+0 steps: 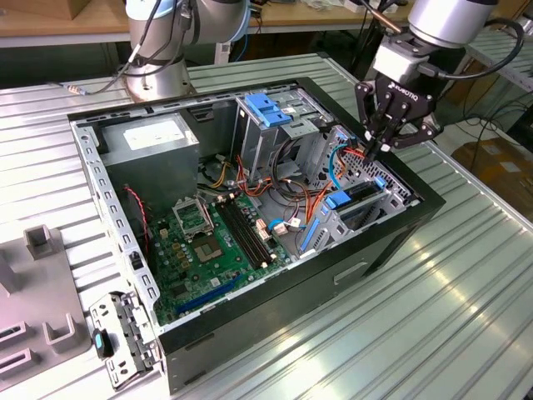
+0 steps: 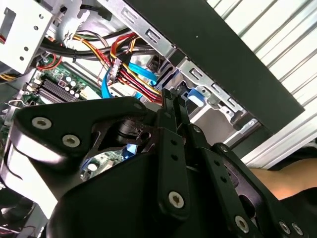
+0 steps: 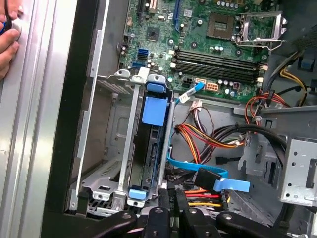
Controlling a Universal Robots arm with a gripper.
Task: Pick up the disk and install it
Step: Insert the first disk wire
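Writing first: you have a white sticker [image 1: 152, 133] on the grey power-supply box at the back of the open computer case [image 1: 366, 258], and white print on the black body above the fingers [image 1: 372, 142], which I won't read off. Small white markings dot the green motherboard [image 3: 198, 44].

Your fingers are nearly closed, with a narrow gap between the tips, most likely held open by something between them. In the exterior view they point down into the case's corner on the exterior view's right, just over the far end of the drive cage [image 3: 116, 148].

The disk [image 3: 148, 148] stands edge-on inside that cage, between its two grey metal rails. Its blue bracket [image 3: 154, 110] shows as a broad blue plate at the motherboard end and a small blue clip at the end nearest the fingers. In the first wrist view the fingers [image 3: 179, 201] sit just beside that near clip, slightly off to the cable side; I cannot tell whether they touch the disk. In the exterior view the disk [image 1: 360, 193] lies low in the cage beneath the fingertips.

Crowding the fingers are a flat blue data cable [image 3: 198, 173] and a bundle of red, orange and yellow wires [image 3: 208, 139], running right up against them in the second wrist view [image 2: 171, 106]. A person's hand [image 3: 7, 39] rests on the ribbed metal bench [image 1: 466, 317] beyond the case wall. A loose metal bracket [image 1: 125, 333] lies on the bench at the exterior view's left.
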